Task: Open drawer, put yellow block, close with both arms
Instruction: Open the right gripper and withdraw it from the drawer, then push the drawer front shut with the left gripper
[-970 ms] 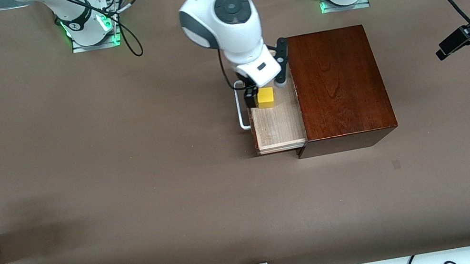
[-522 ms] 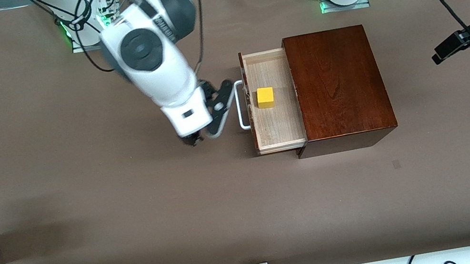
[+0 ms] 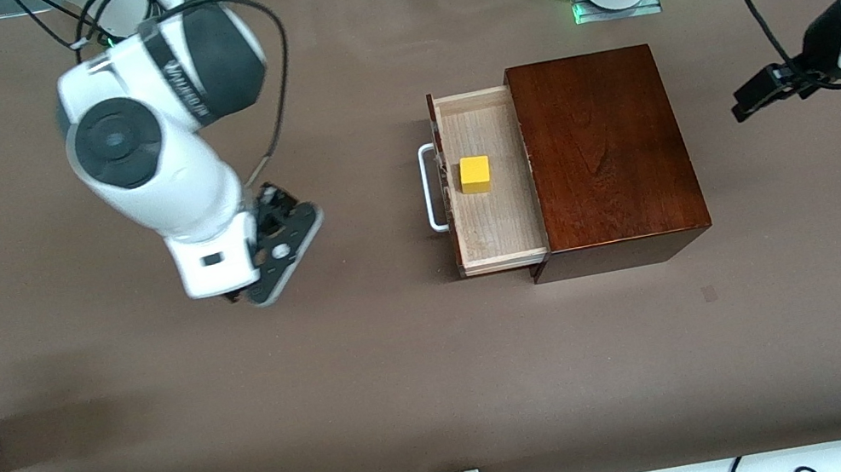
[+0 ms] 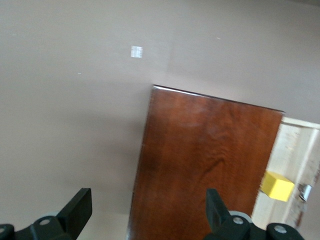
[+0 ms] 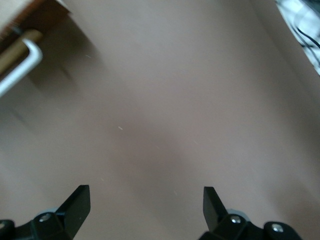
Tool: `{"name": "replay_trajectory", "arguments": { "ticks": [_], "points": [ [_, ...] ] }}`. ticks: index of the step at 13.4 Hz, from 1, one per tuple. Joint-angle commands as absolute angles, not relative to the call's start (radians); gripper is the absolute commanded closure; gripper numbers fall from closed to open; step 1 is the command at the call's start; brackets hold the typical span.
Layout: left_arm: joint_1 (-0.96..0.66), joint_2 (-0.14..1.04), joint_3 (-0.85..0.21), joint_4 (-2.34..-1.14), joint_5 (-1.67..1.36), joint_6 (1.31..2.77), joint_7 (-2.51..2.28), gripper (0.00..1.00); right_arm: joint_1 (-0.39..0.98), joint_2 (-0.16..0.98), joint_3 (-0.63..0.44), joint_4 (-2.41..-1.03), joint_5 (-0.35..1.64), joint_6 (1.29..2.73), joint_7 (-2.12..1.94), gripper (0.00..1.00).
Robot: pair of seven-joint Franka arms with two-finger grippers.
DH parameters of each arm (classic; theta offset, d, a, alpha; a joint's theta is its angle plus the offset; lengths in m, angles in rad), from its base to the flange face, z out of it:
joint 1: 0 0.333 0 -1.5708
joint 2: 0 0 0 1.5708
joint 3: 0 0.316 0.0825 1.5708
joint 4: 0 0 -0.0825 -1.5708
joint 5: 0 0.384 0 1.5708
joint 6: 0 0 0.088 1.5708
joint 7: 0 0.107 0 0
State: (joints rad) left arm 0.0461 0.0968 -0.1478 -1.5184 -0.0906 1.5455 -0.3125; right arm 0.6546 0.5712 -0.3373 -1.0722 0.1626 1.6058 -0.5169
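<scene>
while the drawer (image 3: 489, 181) stands pulled out of the dark wooden box (image 3: 607, 155), just right of the frame's centre in the front view, its long axis runs up and down the frame and its dark front with the white bar handle (image 3: 431, 188) faces the frame's left, toward the right arm's end of the table (image 3: 444, 370). the yellow block (image 3: 475, 174) sits on the pale wood floor of the drawer, about midway along its length, square to the drawer walls and touching neither hand. in the left wrist view the yellow block (image 4: 277, 186) shows at the lower right edge beside the box top.

the right hand (image 3: 276, 248) hangs over bare table at centre-left of the front view, well apart from the handle, its fingers (image 5: 75, 202) spread wide with nothing between them. the left hand (image 3: 763, 91) hangs at the right edge of the frame over the table past the box, fingers (image 4: 77, 207) likewise wide apart and empty.

a second ago the right hand was in the drawer at the block, and half a second ago it was just beside the handle; now it has swung away toward the frame's left. the left arm has shifted slightly inward from the right edge. the drawer, box and block have not moved over the last half second.
</scene>
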Motion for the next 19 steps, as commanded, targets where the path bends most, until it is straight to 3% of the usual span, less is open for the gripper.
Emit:
{"name": "replay_trajectory", "arguments": {
  "ticks": [1,10,13,19],
  "points": [
    [0.008,0.115,-0.19,-1.451,-0.121,1.497,-0.412,0.0,0.623,0.517,-0.354,-1.092,0.178,1.563,-0.526,0.0],
    [-0.314,0.21,-0.232,-1.445,-0.115,1.506,-0.875,0.0,0.401,0.237,-0.319,-1.452,0.17,1.689,-0.301,0.0],
    [-0.357,0.253,-0.233,-1.387,-0.114,1.505,-0.956,0.0,0.273,0.151,-0.217,-1.549,0.144,1.727,-0.125,0.0],
    [-0.472,0.326,-0.233,-1.359,-0.115,1.584,-1.174,0.0,0.183,0.025,-0.17,-1.615,-0.006,1.651,0.044,0.0]
  ]
}}
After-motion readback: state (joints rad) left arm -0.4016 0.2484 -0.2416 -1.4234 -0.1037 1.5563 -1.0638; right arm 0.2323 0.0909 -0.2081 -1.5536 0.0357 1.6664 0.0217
